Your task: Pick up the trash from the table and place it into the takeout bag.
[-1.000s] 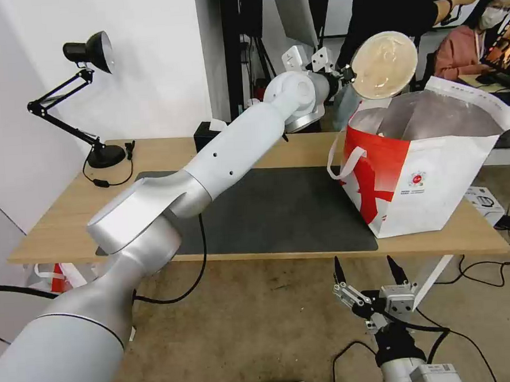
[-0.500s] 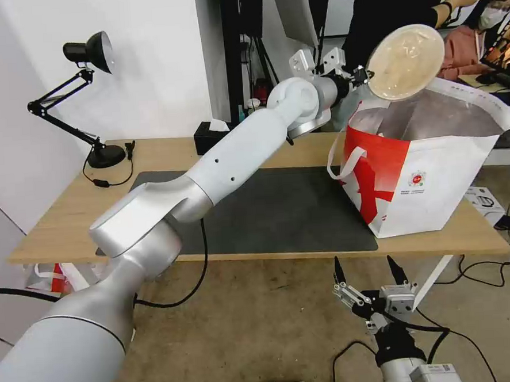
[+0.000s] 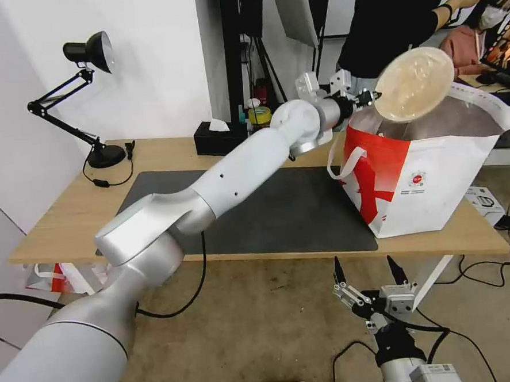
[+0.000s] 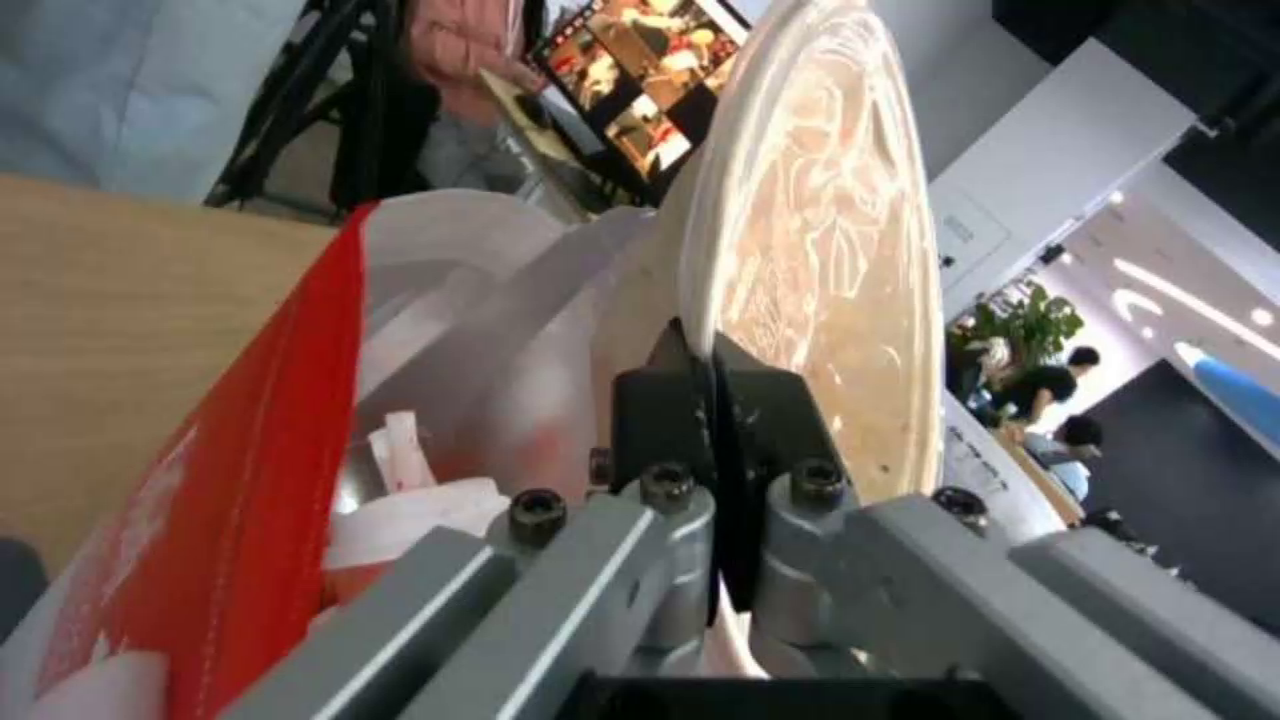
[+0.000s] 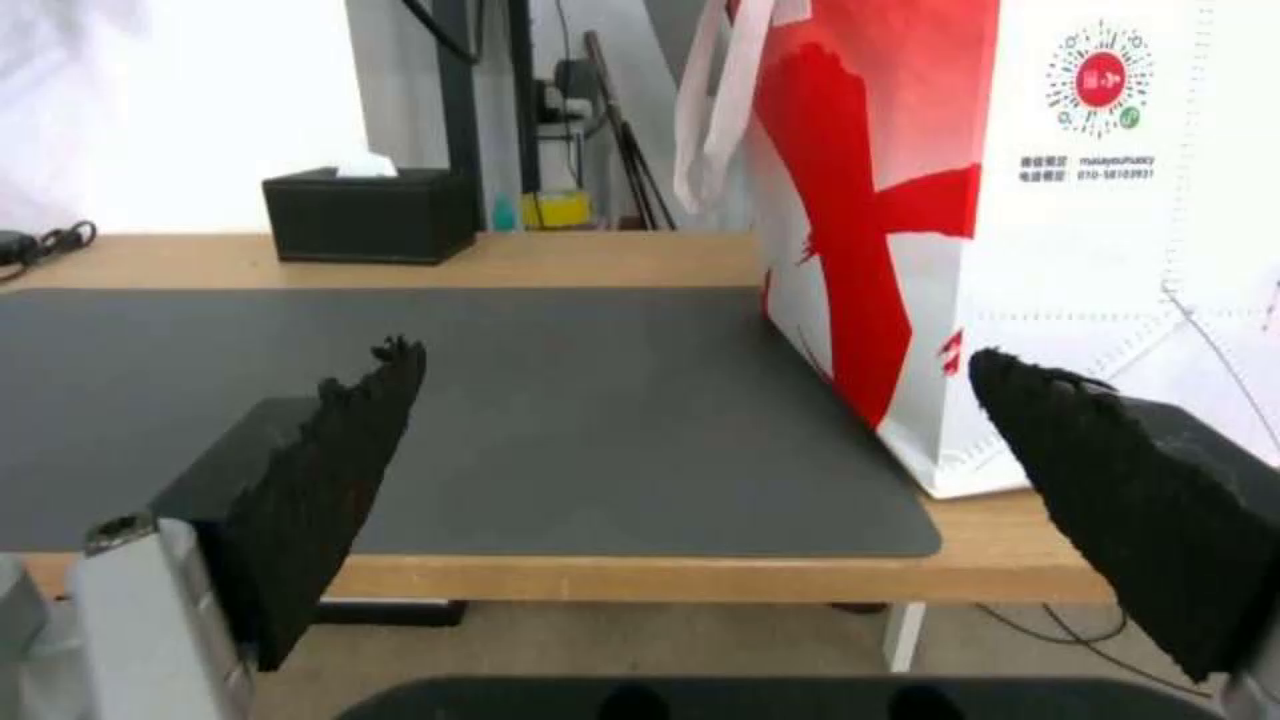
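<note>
One left tool (image 3: 371, 97) grips bowl (image 3: 414, 83) over takeout bag (image 3: 432, 168); right tool (image 3: 366, 272) wide.

Beige bowl (image 3: 414, 84); white-red bag (image 3: 421, 172), perhaps silver lining.

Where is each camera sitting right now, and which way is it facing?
Head view: on the head, looking forward and down at the table; shows the left arm reaching to the takeout bag and the right end effector parked low.
Left wrist view: along the left end effector, shut on the bowl rim over the bag's mouth.
Right wrist view: just above table height, past open fingers across the mat.
All three share the bag.
</note>
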